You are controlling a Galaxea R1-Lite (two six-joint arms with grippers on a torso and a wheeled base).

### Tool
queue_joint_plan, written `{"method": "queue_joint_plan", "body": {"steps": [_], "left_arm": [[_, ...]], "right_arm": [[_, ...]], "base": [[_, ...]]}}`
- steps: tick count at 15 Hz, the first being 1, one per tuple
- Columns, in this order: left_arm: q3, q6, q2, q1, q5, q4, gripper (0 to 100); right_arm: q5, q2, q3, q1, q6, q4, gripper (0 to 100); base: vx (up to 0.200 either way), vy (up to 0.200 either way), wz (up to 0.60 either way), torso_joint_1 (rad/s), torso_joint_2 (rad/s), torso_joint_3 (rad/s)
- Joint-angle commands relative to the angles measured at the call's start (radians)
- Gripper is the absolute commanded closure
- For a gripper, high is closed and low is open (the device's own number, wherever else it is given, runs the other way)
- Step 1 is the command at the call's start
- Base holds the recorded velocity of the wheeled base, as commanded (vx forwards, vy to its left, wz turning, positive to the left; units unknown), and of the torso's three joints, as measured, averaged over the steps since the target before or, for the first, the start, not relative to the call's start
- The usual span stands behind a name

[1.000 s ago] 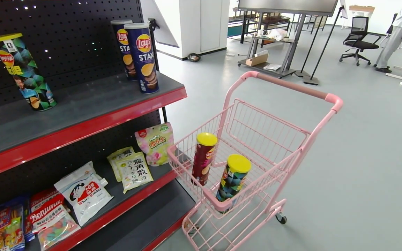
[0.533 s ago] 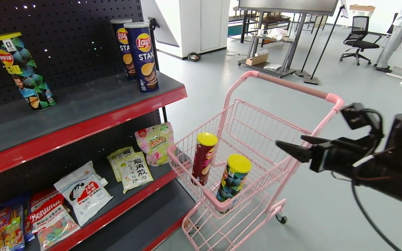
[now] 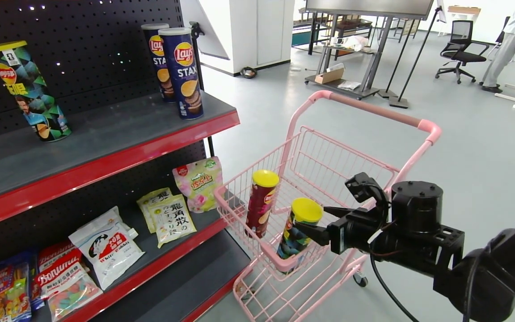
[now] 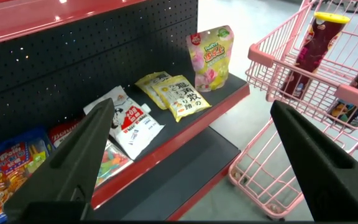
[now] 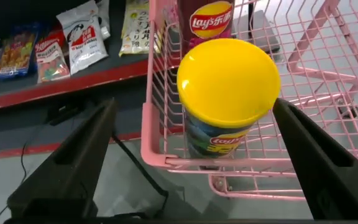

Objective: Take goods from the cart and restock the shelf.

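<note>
Right gripper [image 3: 313, 221] is spread wide and empty, beside the pink cart [image 3: 373, 111]; the upright yellow-lidded chip can [image 3: 306, 209] stands inside, just ahead, off-centre to its gap, long axis vertical

Bright, even indoor light fills the room and pale floor [image 3: 463, 147]. Tiny glints dot the dark pegboard [image 3: 96, 31]. The lower shelves [image 3: 186, 286] sit in shade. Straight lines stay straight at the head view's edges.
</note>
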Motion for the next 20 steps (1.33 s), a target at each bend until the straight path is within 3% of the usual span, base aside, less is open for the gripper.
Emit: {"method": "queue_joint_plan", "body": {"steps": [1, 14, 20], "left_arm": [[0.000, 0.001, 0.001, 0.000, 0.000, 0.000, 0], [0.000, 0.001, -0.001, 0.000, 0.000, 0.000, 0], [0.000, 0.001, -0.001, 0.000, 0.000, 0.000, 0]], "right_arm": [[0.001, 0.030, -0.002, 0.011, -0.004, -0.001, 0], [-0.002, 0.174, -0.085, -0.001, -0.004, -0.006, 0], [-0.006, 0.253, -0.111, 0.000, -0.001, -0.099, 0]], "base": [[0.000, 0.000, 0.00, 0.000, 0.00, 0.000], [0.000, 0.000, 0.00, 0.000, 0.00, 0.000], [0.000, 0.000, 0.00, 0.000, 0.00, 0.000]]}}
